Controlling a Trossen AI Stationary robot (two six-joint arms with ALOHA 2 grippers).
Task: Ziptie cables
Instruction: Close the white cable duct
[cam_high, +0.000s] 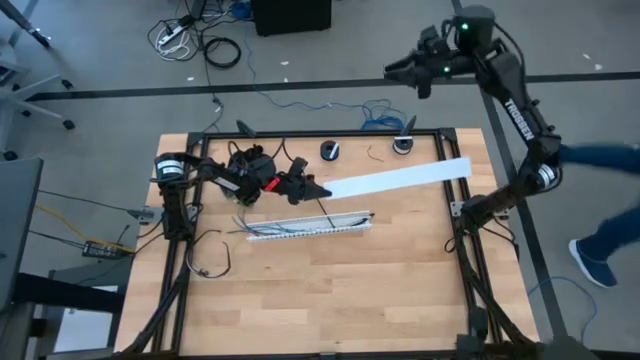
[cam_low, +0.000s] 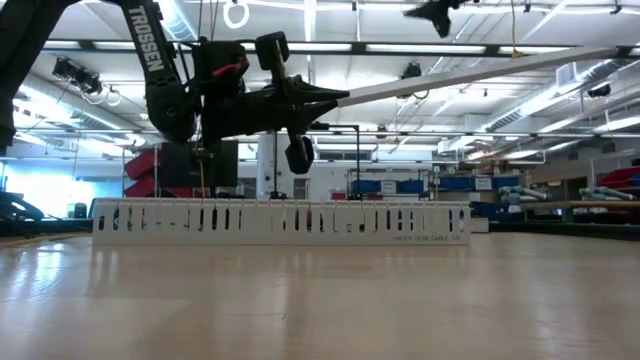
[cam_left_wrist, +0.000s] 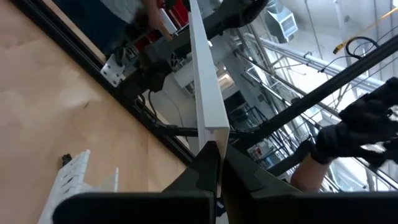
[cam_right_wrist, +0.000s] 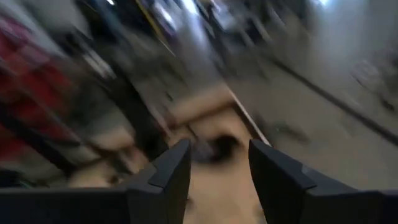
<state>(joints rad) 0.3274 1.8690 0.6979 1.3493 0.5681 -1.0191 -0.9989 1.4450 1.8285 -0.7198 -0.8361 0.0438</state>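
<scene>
Now | left end effector (cam_high: 318, 188) pinching white strip (cam_high: 400, 179) | right end effector (cam_right_wrist: 217, 165) spread, blurred

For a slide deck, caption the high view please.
Left gripper lifts the white duct lid above the slotted duct; right gripper hangs beyond the table.

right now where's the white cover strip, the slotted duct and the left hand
white cover strip (cam_high: 400, 180), high view, mid-length
slotted duct (cam_low: 280, 222), low view, side wall
left hand (cam_high: 318, 189), high view, fingertips, shut on the strip's end

Glaring from ceiling strip lights (cam_low: 300, 45) in the low view; smearing heavily with motion blur throughout the right wrist view.
</scene>
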